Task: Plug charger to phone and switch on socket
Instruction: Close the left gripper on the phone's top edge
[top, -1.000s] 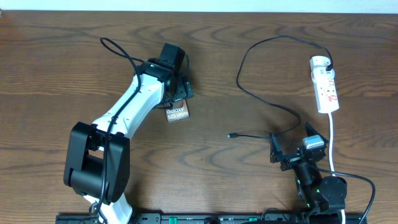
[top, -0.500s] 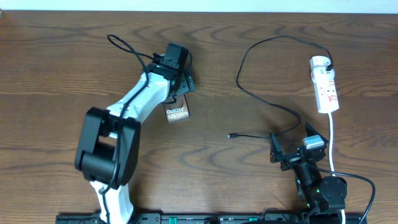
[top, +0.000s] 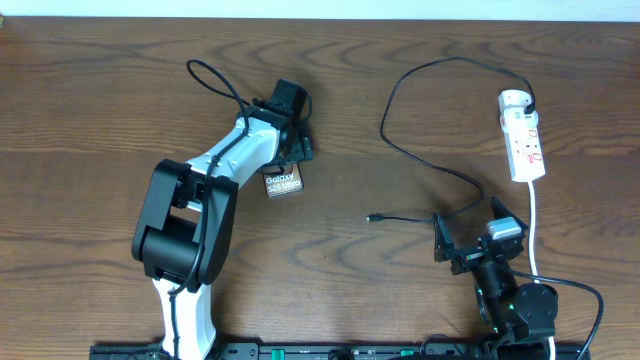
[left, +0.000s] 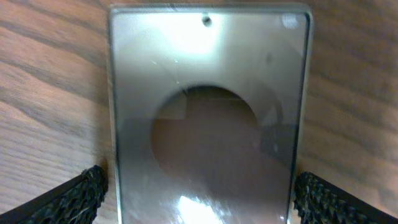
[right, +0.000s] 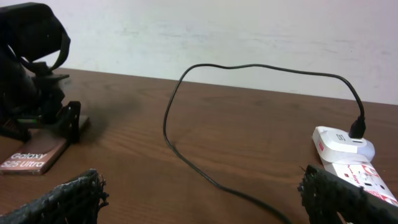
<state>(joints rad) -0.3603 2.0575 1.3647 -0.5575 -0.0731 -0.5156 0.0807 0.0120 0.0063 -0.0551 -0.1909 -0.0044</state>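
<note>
Your left jaws stand wide apart. In the left wrist view their mesh-clad fingertips (left: 78, 194) sit just beside the two long edges of the phone (left: 205, 124), one on each side; you cannot tell whether they touch it. The phone lies flat on the tabletop (top: 90, 120), glossy face up, with a dark round patch in its middle. From overhead only its lettered end (top: 283, 184) shows; the other end is hidden under the left arm (top: 225, 165), which reaches out from the near edge.

Your right jaws are also spread wide, with nothing between their fingertips (right: 68, 198). They are held well above the tabletop, right of centre.

The charger (top: 382, 122) lies loose on the wood. Its connector tip (top: 371, 217) rests just left of the right jaws and well apart from the phone. From there the black cable loops away and back to a plug seated in the far end of the socket (top: 524, 142). The socket lies at the far right, red marks up, and its thick white cord (top: 533, 225) runs toward you past the right arm.
</note>
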